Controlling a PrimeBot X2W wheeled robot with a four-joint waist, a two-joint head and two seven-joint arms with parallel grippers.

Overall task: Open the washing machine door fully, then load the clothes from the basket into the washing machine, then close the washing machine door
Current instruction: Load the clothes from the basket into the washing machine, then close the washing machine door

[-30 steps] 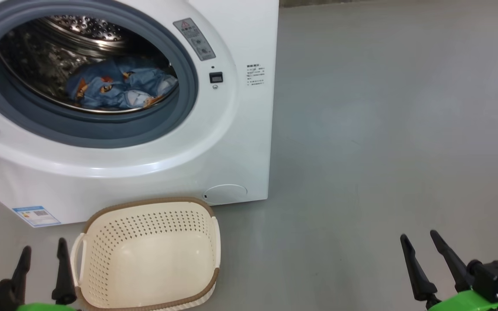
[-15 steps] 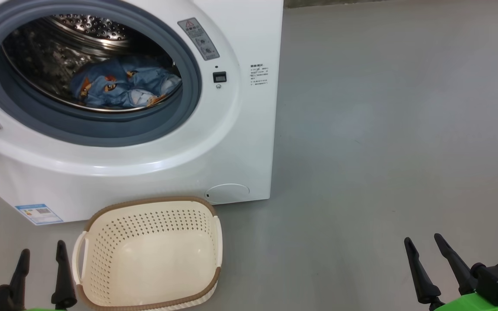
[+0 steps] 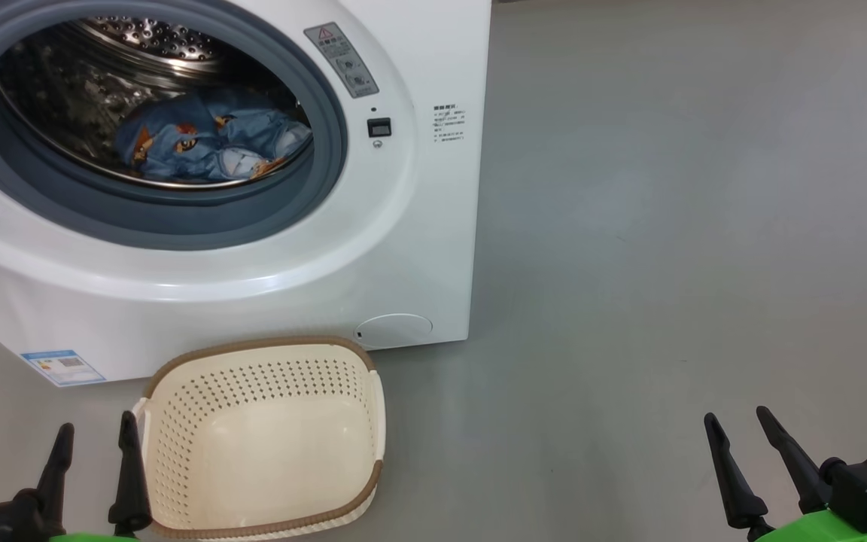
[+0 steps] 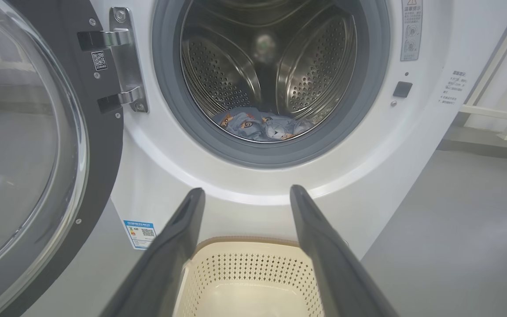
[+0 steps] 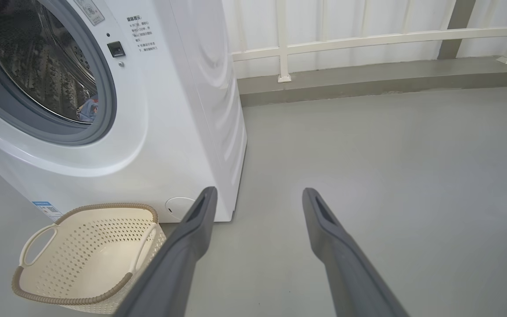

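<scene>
1. The left gripper [image 3: 96,425] is spread wide and holds nothing. It sits low, just beside the left handle of the basket [image 3: 268,391], and in the head view one finger overlaps that rim.
2. The right gripper [image 3: 736,415] is parted just as far and also empty. It is over bare floor [image 3: 667,226], well apart from the basket and the washer [image 3: 253,293].
3. The basket stands on the floor close against the washer's front, under the drum mouth, with its bare bottom showing. Whether the two touch cannot be told.
4. The clothes [image 3: 208,143] lie heaped at the bottom of the drum, beyond the basket and above the left gripper.
5. The door [image 4: 16,145] hangs open on its hinge at the washer's left edge.
6. Counted: one washer, one door, one basket, two grippers. The number of garments in the heap cannot be made out.
7. The head view's left edge cuts off most of the door, and its top edge cuts off the washer's top. In the right wrist view the gasket hides most of the clothes.
</scene>
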